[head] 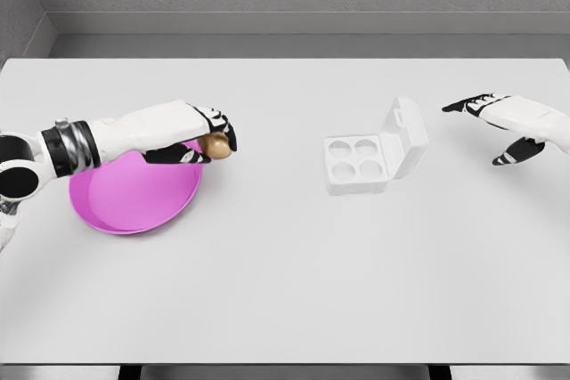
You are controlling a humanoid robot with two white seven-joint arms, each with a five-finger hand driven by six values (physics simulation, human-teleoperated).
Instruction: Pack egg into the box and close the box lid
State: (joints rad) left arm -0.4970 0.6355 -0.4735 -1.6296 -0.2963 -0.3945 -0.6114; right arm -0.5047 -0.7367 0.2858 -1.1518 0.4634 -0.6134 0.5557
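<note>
A brown egg (217, 146) is gripped in my left hand (212, 141), which is shut on it just past the right rim of the pink plate (134, 198). The white egg box (361, 164) stands right of the middle, its four cups empty and its lid (408, 138) propped open on the right side. My right hand (495, 129) hovers to the right of the box, apart from it, fingers spread and holding nothing.
The white table (285, 291) stretches wide in front and between the plate and the box. A grey wall rises behind the far table edge (285, 58).
</note>
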